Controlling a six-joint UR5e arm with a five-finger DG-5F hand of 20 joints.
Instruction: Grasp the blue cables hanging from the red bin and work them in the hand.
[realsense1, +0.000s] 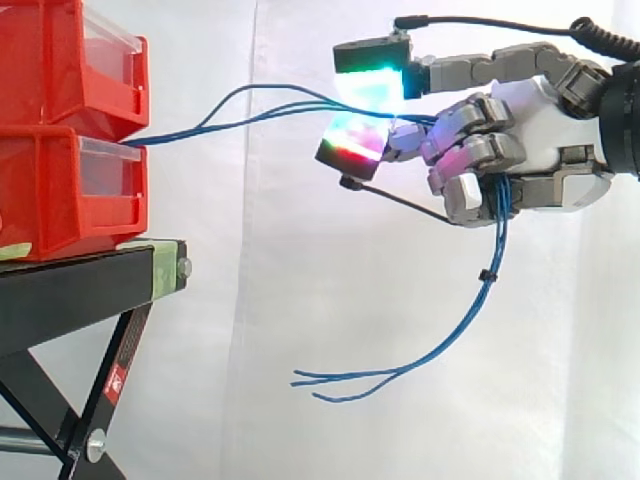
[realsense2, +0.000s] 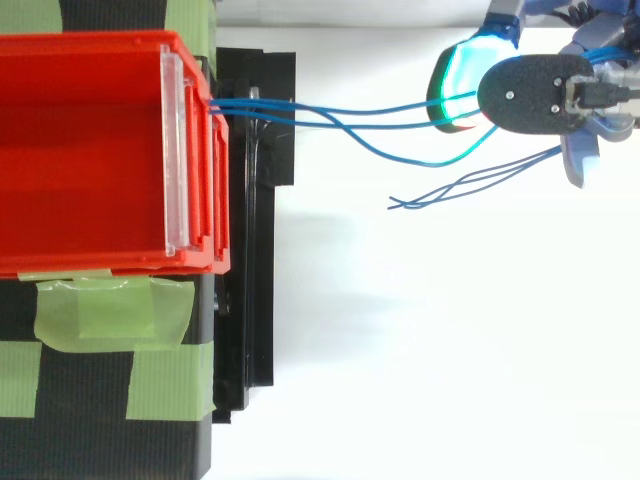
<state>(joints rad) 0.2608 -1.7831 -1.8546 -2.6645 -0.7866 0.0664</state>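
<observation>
side view: the robot hand (realsense1: 540, 140) has its fingers curled round the cables (realsense1: 260, 108), which run in from the bin (realsense1: 60, 190) well ahead of its fingertips, pass through the palm and dangle loose below it.
top view: the cables span bin to robot hand, free ends trailing beside it.
the grasp looks done; working them is left.

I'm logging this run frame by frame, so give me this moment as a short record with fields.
robot hand: fingers curled round the blue cables, clear of the red bins
blue cables: span from the bins' front to the hand; loose ends hang below it
red bins: two, stacked on the black stand
green tape: strips on the stand's top
</observation>
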